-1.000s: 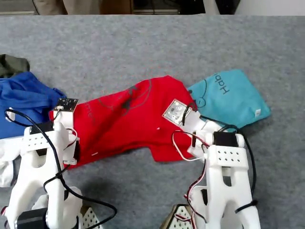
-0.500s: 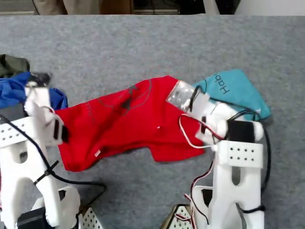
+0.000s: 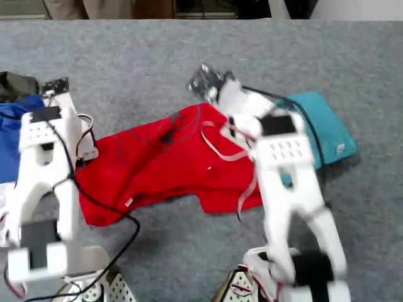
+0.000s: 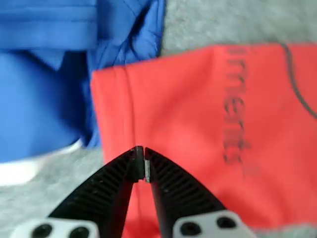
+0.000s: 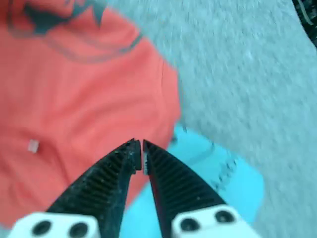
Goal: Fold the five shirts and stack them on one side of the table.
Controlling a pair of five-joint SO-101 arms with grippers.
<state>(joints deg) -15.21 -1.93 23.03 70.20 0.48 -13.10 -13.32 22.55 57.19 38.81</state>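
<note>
High view: a red shirt [image 3: 157, 170] is lying spread and rumpled mid-bench, on the grey bench [image 3: 126, 56]. A teal shirt [image 3: 330, 132] is sitting folded just beside its right end, touching it. A blue shirt [image 3: 9, 145] is bunching at the left edge, with a dark green cloth [image 3: 12, 85] behind it. The left arm [image 3: 47, 163] is standing over the red shirt's left end and the right arm [image 3: 283, 163] is reaching across its right end.

Left wrist view: the left gripper [image 4: 139, 163] is hanging over the red shirt's hemmed edge, tips pressed together with nothing between them. The blue shirt is lying right next to that edge.

Right wrist view: the right gripper [image 5: 138, 153] is hovering where the red shirt is meeting the teal one, tips together and holding nothing.
</note>
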